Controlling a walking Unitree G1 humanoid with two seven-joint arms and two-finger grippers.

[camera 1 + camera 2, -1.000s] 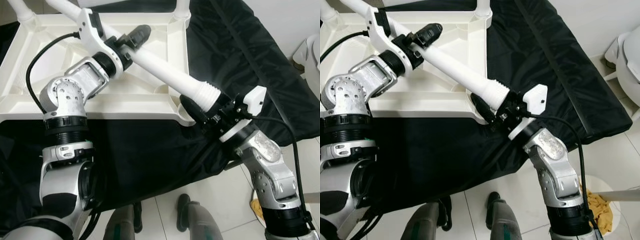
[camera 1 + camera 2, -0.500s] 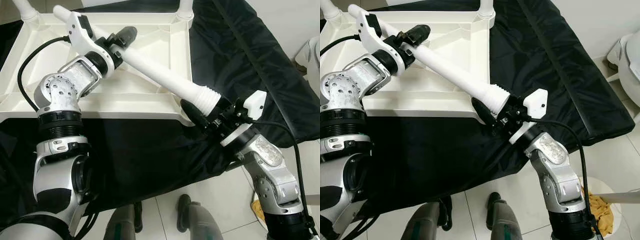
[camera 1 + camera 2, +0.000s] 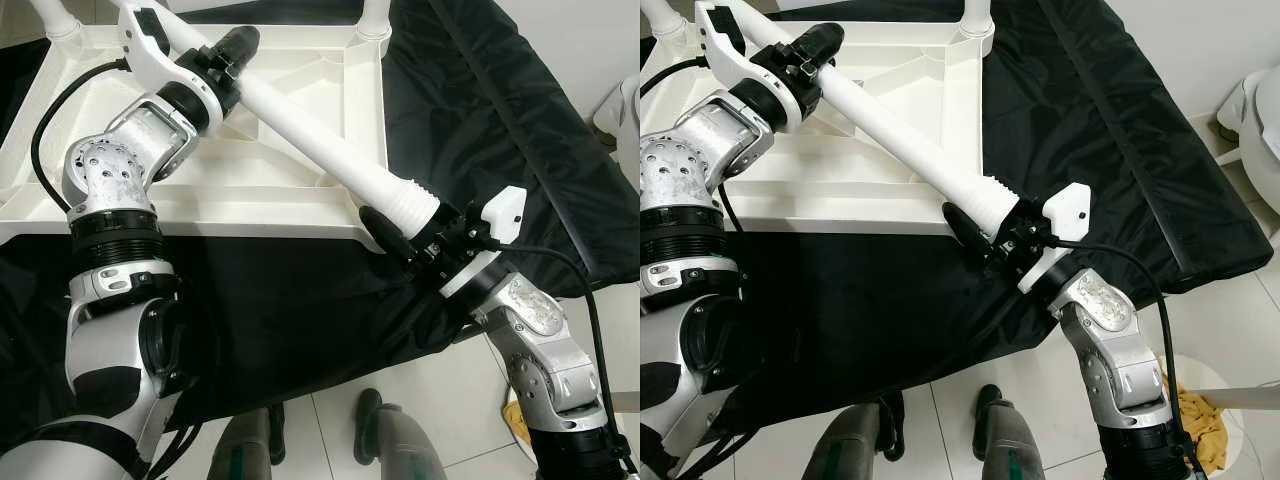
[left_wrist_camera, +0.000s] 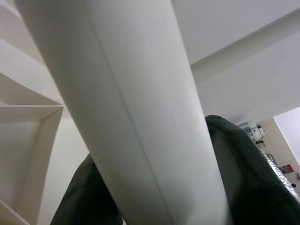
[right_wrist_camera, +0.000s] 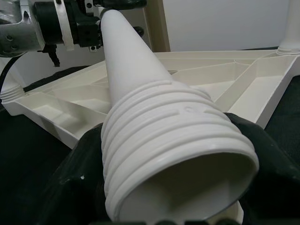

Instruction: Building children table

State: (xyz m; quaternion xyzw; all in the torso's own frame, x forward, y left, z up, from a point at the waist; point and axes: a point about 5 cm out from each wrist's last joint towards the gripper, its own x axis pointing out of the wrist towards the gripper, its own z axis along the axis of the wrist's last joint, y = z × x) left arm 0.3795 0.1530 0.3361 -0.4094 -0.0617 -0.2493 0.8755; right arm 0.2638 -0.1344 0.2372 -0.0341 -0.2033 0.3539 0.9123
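A long white table leg (image 3: 320,135) slants across the upturned white table top (image 3: 250,205), which lies on black cloth. My left gripper (image 3: 232,62) is shut on the leg's narrow end over the top's far left part. My right gripper (image 3: 415,218) is shut on the ribbed, threaded wide end (image 5: 173,150), just off the top's near right corner. In the left wrist view the leg (image 4: 140,117) runs between dark fingers (image 4: 253,183). Two fitted legs (image 3: 372,15) stand at the far corners.
The black cloth (image 3: 480,110) covers a low platform that drops to a white tiled floor (image 3: 440,390) at the near right. My feet (image 3: 375,420) stand at its near edge. A bowl of yellowish scraps (image 3: 1200,425) sits on the floor at the right.
My left gripper has carried the leg's narrow end further away and to the left, so the leg lies more steeply across the top. The right gripper has stayed near the corner.
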